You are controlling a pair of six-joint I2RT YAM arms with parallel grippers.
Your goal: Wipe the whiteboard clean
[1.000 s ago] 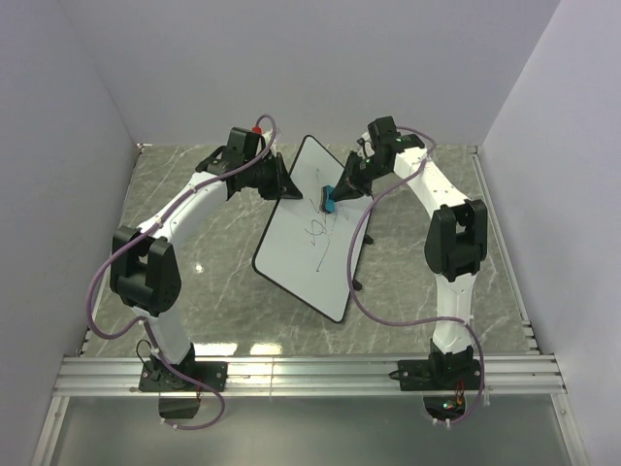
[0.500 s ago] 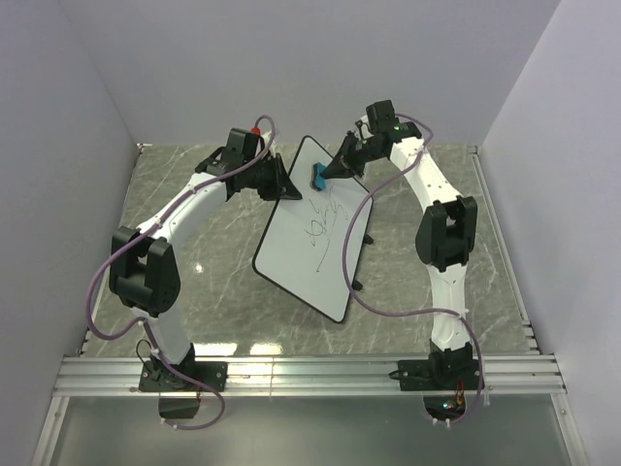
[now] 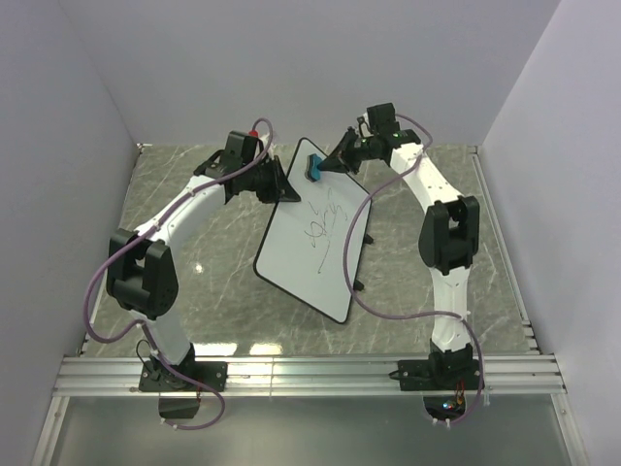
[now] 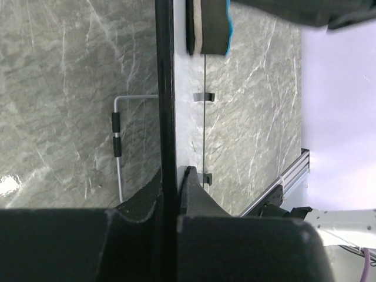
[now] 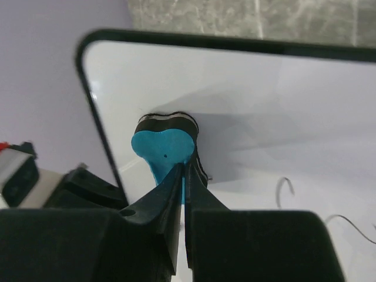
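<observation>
The whiteboard (image 3: 310, 248) stands tilted mid-table, with black scribbles (image 3: 323, 228) across its middle. My left gripper (image 3: 288, 187) is shut on its left rim, seen edge-on in the left wrist view (image 4: 167, 88). My right gripper (image 3: 328, 167) is shut on the blue eraser (image 3: 315, 170) and presses it against the board's top near the far corner. In the right wrist view the eraser (image 5: 163, 150) sits on the white surface (image 5: 264, 100), pinched between the fingers (image 5: 170, 194); a scribble end (image 5: 286, 187) shows to the right. The eraser also shows in the left wrist view (image 4: 211, 26).
The board's wire stand (image 4: 117, 141) and small black feet (image 3: 357, 285) rest on the grey marble tabletop (image 3: 194, 282). White walls enclose the table on three sides. An aluminium rail (image 3: 310, 374) runs along the near edge.
My right gripper has moved the eraser up and to the left, from the upper part of the board towards its top corner. The left gripper has kept its hold on the rim.
</observation>
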